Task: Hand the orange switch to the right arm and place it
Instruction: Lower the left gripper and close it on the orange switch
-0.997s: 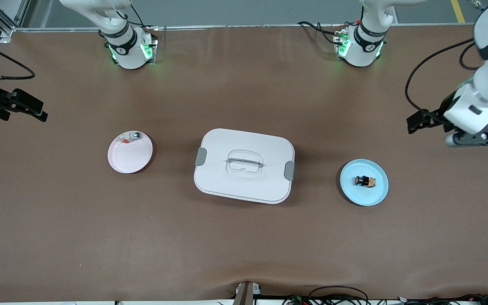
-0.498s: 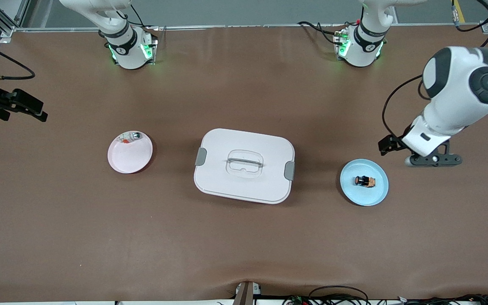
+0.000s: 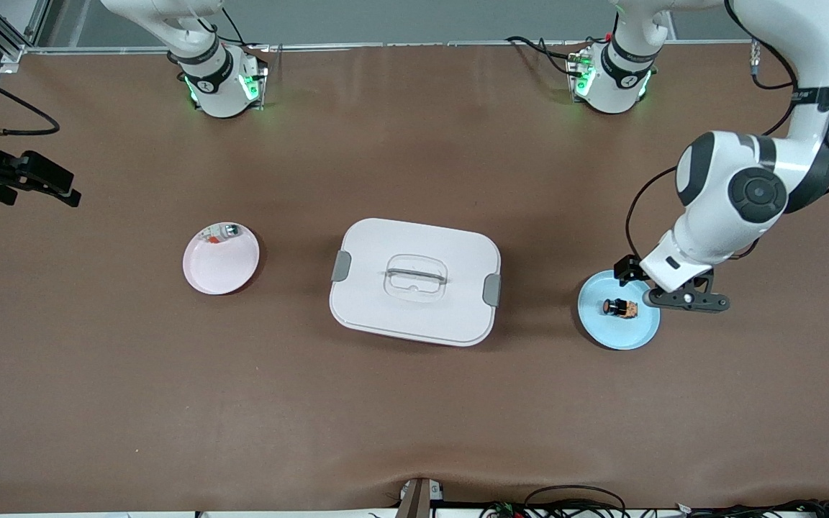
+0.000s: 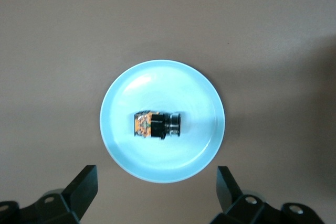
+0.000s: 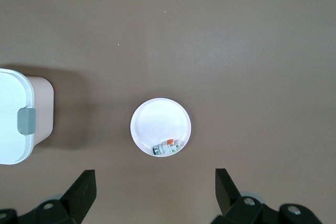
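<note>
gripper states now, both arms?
Left gripper: open, empty, over the blue plate with the switch.
Right gripper: open, empty, high over the table near the pink plate.

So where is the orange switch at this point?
The orange switch lies on its side on the light blue plate toward the left arm's end of the table, with the open left end effector above it.

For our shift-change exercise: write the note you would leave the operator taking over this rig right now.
Left gripper: open, over the blue plate, nothing held.
Right gripper: open, waiting high over the pink plate.
Orange switch: lying on its side on the blue plate, toward the left arm's end.
Done: nothing picked up yet.
Left: grasp the switch, hand it to the right gripper, place it.
</note>
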